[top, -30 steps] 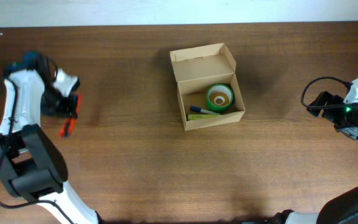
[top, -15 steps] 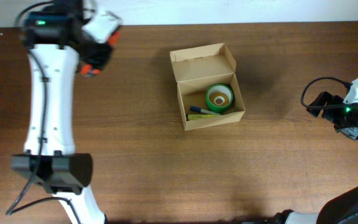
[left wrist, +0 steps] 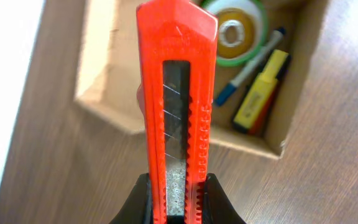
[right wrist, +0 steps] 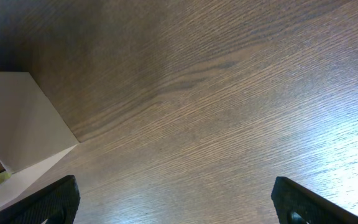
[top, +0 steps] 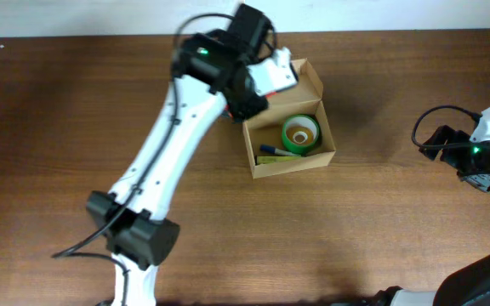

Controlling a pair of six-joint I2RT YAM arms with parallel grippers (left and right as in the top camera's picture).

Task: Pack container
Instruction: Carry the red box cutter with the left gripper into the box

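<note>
The orange utility knife [left wrist: 176,93] is clamped at its lower end by the left gripper [left wrist: 180,199], whose jaws are drawn nearly together on the handle. The container [top: 294,161] is found at the centre of the overhead frame, lid folded back, with the left arm stretched over its upper left corner. The right gripper [right wrist: 179,202] is held spread wide at the right edge of the overhead frame, with nothing in it.

The step in hand is judged to be the placing of the knife. It would best be carried further over the open cavity, lowered before release, and laid along the free floor beside the green tape roll [top: 300,133], so that the blue marker [left wrist: 247,68] and the yellow highlighter [left wrist: 260,93] are not struck and the lid is not pushed.

The knife's rear end is hidden between the jaws, and it cannot be told whether the blade is fully drawn in. In the overhead view the lid is largely covered by the arm. In the right wrist view only a pale corner of the container is seen at the left edge.
</note>
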